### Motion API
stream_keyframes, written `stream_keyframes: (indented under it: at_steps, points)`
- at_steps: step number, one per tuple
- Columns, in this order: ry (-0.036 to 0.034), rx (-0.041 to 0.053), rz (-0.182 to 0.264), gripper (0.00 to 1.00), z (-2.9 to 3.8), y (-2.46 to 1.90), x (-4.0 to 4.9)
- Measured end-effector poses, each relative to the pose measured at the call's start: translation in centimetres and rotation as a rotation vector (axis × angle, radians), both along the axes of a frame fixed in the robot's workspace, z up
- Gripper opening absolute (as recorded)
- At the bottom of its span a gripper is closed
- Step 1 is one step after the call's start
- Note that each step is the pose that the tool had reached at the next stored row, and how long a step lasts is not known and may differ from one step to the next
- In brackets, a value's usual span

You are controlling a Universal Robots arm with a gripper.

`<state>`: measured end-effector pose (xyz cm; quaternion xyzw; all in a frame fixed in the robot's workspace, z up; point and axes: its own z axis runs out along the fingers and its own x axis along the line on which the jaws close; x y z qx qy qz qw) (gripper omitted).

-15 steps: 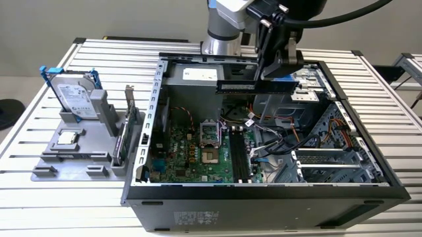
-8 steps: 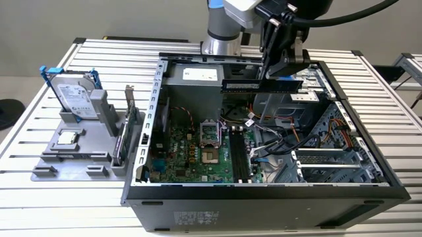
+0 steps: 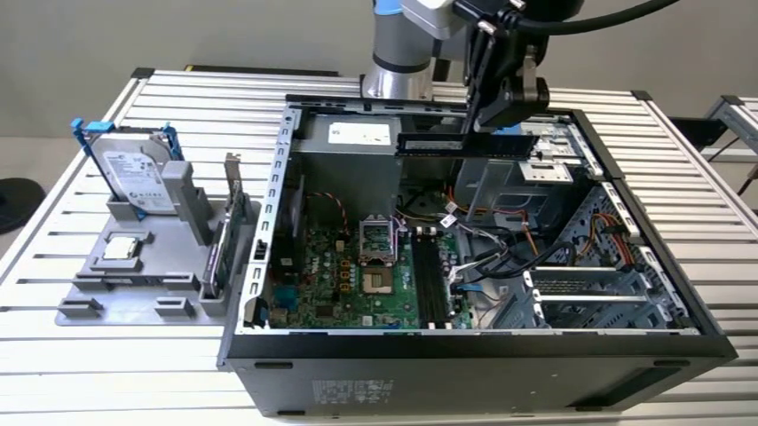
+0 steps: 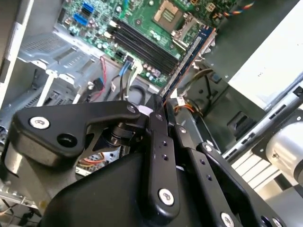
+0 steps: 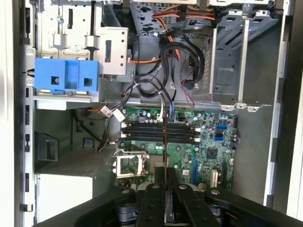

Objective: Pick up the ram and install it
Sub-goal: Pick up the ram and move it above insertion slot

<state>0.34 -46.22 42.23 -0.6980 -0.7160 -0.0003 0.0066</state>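
Hand [image 3: 495, 130] clamping ram [image 3: 436, 144], gripped near the middle, over case [image 3: 474, 364]

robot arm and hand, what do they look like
A silver-grey cylindrical arm with a light-blue ring, and a thick black cable looping off beside it. The matte black hand has flat, jointed linkage fingers dotted with silver screw heads.

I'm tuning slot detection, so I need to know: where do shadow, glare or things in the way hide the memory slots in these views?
Exterior view: the light is even, and the memory slots are unshaded and unblocked. First wrist view: the ram, edge-on in the gripper, crosses the slots as a thin dark line. Second wrist view: the slots are plain to see, while the pale panel reads very bright.
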Motion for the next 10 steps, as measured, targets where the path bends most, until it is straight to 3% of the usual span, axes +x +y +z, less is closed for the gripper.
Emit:
stream_keyframes:
  at_steps: [3, 10]
  points:
    - [0.0000, -0.0003, 0.001, 0.00, -0.05, 0.92, 0.10]
    - [0.0001, -0.0001, -0.012, 0.00, -0.06, 1.03, 0.21]
